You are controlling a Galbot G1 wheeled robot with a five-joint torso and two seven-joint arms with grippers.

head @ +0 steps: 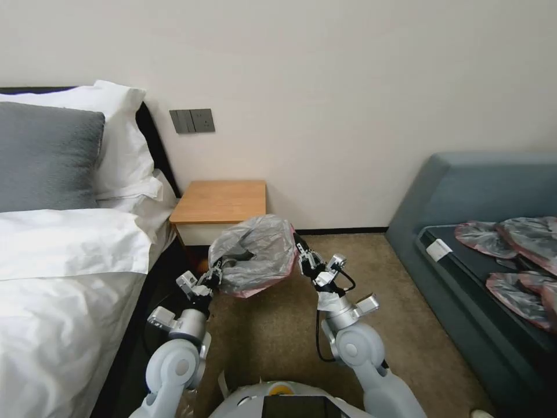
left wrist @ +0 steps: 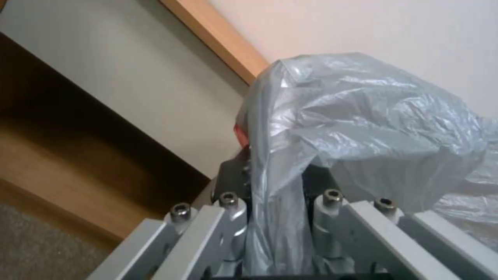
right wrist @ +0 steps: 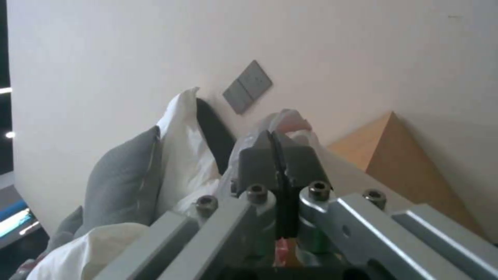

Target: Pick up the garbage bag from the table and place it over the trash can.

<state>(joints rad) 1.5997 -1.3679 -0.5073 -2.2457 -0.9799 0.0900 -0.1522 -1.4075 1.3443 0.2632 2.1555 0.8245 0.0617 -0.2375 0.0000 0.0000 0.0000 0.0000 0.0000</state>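
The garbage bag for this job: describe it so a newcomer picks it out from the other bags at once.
Start at the small wooden nightstand with the orange-brown top beside the bed. In front of it, above the carpet, the wrinkly translucent grey plastic garbage bag with a pinkish-red rim hangs stretched between the left pincer and right pincer. The other grey-pink bags lie flat on the blue sofa.

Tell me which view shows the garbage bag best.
Head view: the whole garbage bag hangs stretched between the left gripper and right gripper. Left wrist view shows crinkled plastic pinched close up; right wrist view shows a scrap past shut fingers.
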